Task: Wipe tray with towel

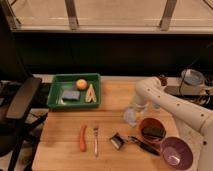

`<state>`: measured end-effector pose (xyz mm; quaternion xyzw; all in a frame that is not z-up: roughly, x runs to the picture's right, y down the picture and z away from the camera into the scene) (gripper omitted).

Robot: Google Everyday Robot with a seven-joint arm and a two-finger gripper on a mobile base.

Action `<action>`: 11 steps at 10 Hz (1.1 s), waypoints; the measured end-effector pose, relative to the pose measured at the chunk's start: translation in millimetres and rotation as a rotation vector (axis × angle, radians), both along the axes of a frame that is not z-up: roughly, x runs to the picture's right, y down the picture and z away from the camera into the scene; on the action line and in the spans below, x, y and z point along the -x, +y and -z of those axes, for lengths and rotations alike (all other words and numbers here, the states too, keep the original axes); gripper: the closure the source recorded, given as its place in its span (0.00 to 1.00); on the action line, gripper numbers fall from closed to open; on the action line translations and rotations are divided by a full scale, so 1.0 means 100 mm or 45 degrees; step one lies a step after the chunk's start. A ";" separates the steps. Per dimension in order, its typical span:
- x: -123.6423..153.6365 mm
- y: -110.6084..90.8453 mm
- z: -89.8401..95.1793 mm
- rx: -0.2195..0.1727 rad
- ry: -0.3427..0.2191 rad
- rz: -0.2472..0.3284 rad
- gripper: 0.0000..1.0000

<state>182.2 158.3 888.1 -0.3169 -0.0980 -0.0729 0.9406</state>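
Observation:
The green tray (54,93) sits at the table's back left, holding an orange (81,84), a dark blue sponge (70,95) and a pale wooden piece (90,93). The pale blue-grey towel (130,118) lies on the table right of centre, well away from the tray. My gripper (134,109) points down directly over the towel, at or just above it, open. The white arm reaches in from the right with its elbow raised.
An orange carrot-like stick (82,137), a fork (95,140) and a black-handled tool (135,144) lie along the front. A red-brown bowl (151,129) and a purple bowl (176,152) stand to the right. A black chair (20,102) is at the left.

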 end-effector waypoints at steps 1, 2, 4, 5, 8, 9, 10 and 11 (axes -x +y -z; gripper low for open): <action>0.01 0.04 -0.02 0.020 0.000 -0.003 0.44; 0.02 0.07 -0.02 0.027 -0.001 0.004 0.52; 0.00 0.07 0.01 0.035 0.004 0.004 0.72; 0.00 0.06 0.03 0.035 0.001 0.002 0.84; 0.01 0.06 0.03 0.034 -0.001 0.009 1.00; 0.01 0.05 0.07 0.028 0.006 0.016 1.00; 0.01 0.00 0.14 0.017 0.012 0.024 1.00; -0.01 -0.12 0.27 0.000 0.016 0.037 1.00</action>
